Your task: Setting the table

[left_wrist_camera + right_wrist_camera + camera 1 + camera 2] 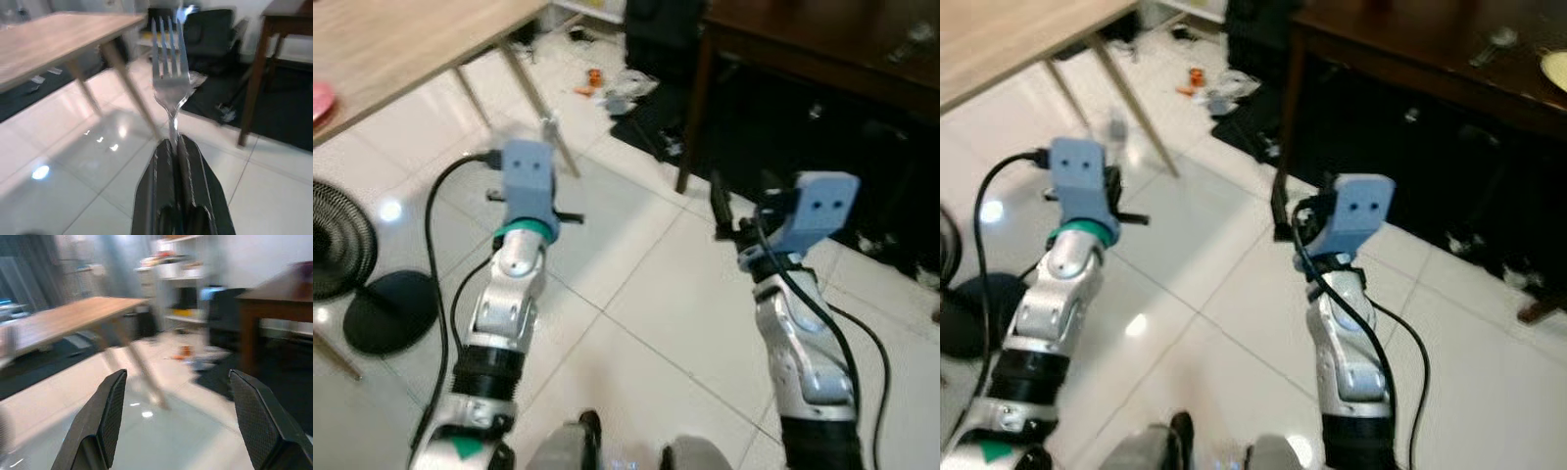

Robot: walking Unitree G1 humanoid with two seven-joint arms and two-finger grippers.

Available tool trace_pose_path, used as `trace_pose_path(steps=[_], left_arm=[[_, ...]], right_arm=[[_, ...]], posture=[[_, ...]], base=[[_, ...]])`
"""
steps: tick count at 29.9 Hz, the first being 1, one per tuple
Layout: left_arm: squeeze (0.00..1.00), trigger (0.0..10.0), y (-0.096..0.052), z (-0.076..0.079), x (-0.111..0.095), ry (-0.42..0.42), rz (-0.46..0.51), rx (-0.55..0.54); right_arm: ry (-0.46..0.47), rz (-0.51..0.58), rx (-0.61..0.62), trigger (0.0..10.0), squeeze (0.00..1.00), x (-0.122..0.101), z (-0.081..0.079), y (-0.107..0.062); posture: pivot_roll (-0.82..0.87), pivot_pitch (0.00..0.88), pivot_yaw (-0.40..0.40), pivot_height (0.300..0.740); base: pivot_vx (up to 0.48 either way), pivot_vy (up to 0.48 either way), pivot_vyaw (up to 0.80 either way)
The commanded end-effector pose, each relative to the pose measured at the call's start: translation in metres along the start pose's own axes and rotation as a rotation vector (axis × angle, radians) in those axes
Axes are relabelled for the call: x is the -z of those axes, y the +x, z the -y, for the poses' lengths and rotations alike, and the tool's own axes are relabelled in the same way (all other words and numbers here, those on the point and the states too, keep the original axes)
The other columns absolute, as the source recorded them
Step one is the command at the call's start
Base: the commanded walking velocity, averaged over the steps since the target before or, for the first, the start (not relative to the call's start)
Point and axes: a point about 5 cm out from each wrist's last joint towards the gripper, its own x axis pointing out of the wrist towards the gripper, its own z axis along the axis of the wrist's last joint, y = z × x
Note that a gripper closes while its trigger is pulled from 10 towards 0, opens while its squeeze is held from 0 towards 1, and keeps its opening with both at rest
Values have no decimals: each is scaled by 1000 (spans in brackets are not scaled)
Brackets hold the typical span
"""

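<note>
A fork (169, 78) is clamped by its handle in the left claw (175, 147), tines pointing away from the wrist, presumably so it can be carried across the tiled floor (636, 294) to a place setting. The right claw (178, 396) is held wide apart and empty, apparently kept free. The light wooden desk (401, 49) is seen at the upper left, the dark desk (822, 49) at the upper right. No writing or brand can be read.
</note>
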Motion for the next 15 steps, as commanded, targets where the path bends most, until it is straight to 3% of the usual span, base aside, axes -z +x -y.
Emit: trace_pose_path(steps=[1, 15], left_arm=[[0, 10000, -1, 0, 4, 3, -15, -7], [0, 10000, 0, 0, -3, 13, 26, -7]], right_arm=[[7, -8, 1, 10000, 0, 1, 1, -2], [13, 1, -4, 10000, 0, -1, 1, -1]], posture=[[-110, 8, 93, 740], [-106, 13, 91, 740]], base=[[0, 0, 794], [0, 0, 794]])
